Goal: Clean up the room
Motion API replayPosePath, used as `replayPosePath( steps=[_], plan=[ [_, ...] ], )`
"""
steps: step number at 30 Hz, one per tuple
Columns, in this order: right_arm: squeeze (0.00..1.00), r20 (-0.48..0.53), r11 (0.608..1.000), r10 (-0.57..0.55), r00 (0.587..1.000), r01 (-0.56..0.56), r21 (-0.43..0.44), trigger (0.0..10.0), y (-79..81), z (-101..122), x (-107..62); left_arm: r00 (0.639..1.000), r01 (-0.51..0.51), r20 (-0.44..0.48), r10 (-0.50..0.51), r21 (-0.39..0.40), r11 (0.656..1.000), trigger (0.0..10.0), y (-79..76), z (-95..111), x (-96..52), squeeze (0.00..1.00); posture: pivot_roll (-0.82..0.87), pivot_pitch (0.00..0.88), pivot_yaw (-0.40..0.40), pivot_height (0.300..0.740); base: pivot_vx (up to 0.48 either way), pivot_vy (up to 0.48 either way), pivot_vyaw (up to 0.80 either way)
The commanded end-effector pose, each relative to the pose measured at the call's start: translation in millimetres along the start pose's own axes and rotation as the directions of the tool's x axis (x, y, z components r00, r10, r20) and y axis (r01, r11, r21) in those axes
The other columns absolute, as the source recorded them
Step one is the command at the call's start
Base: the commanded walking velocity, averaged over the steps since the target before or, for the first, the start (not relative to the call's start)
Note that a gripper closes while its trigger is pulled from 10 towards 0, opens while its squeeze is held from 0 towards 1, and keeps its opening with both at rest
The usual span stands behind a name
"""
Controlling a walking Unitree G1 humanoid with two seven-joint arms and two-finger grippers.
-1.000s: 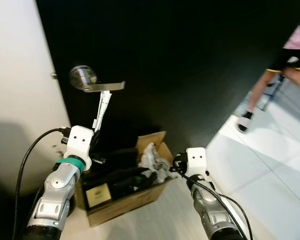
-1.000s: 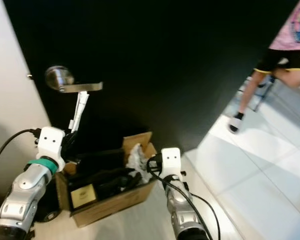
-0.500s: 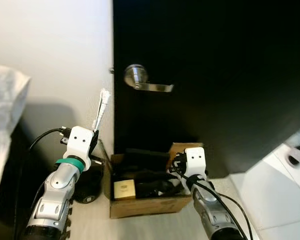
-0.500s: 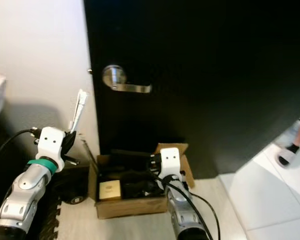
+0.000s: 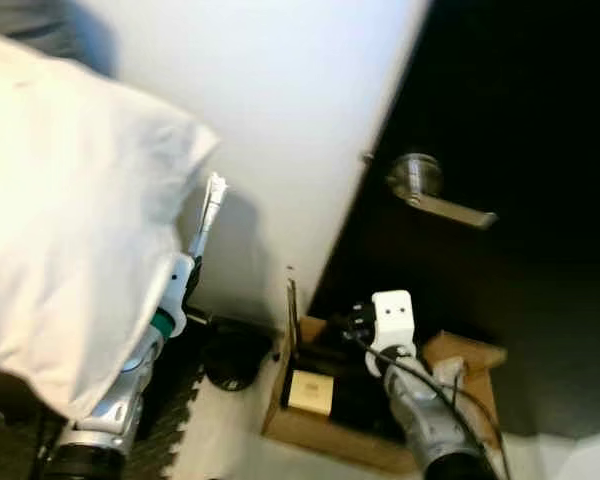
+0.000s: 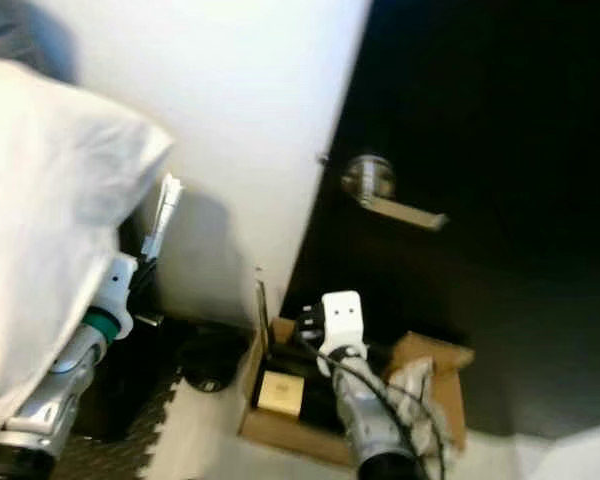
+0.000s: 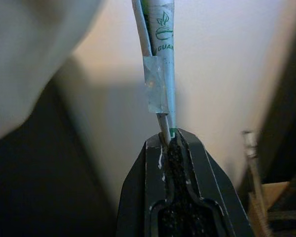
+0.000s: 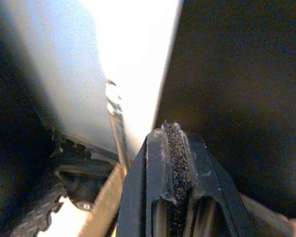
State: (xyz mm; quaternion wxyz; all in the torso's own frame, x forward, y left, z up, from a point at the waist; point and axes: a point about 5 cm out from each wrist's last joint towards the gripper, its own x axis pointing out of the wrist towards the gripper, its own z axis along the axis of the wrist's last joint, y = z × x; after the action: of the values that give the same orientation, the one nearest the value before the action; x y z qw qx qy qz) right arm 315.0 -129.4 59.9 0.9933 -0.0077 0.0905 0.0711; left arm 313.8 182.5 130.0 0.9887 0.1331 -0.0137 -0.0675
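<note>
Silver jointed arms end in white wrist blocks — black cables trailing, a green band on the left arm [image 6: 102,322] — with black fingers.

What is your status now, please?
Left gripper shut on a paper wrapper, held up beside the pillow. Right gripper shut, empty, above the cardboard box.

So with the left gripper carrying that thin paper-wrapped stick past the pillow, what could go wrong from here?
1. The left gripper pinches the thin white paper-wrapped stick with green print only at its lower tip, so it could slip or swing out.
2. The stick stands close beside the big white pillow and could snag on it.
3. The right gripper, shut and empty, hangs above the open brown cardboard box by the black door; a swing might knock the box's upright flap.
</note>
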Motion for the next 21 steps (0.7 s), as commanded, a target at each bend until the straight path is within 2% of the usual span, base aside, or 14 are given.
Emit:
replayPosePath(
  steps=[1,7,17,21],
  plan=[
    [0.0,-0.035,1.0,-0.012,0.999,0.012,0.004,10.0,-2.5,-9,-3.8,1.0,0.008,-0.014,-0.009,-0.01,1.0,10.0,-2.8,-4,-1.3,0.0,0.11,0.07,-0.092,0.74,0.0,0.0,0.8],
    [0.0,-0.026,0.999,-0.026,0.999,0.027,0.022,10.0,-3.9,-9,-4.5,1.0,0.015,-0.006,-0.015,-0.014,1.0,10.0,-2.7,-3,-0.9,0.0,0.11,0.07,-0.092,0.74,0.0,0.0,0.69],
    [0.0,-0.049,0.997,-0.049,0.998,0.052,0.05,10.0,-7.0,-11,-4.5,0.995,0.095,0.037,-0.095,0.009,0.995,10.0,-10.9,3,-3.5,0.0,0.11,0.076,-0.089,0.74,0.0,0.0,0.0],
    [0.0,-0.052,0.997,-0.051,0.997,0.054,0.052,10.0,-7.1,-12,-5.0,0.993,0.114,0.037,-0.115,0.016,0.993,10.0,-14.1,4,-4.3,0.0,0.11,0.076,-0.089,0.74,0.0,-0.345,0.0]
  ],
)
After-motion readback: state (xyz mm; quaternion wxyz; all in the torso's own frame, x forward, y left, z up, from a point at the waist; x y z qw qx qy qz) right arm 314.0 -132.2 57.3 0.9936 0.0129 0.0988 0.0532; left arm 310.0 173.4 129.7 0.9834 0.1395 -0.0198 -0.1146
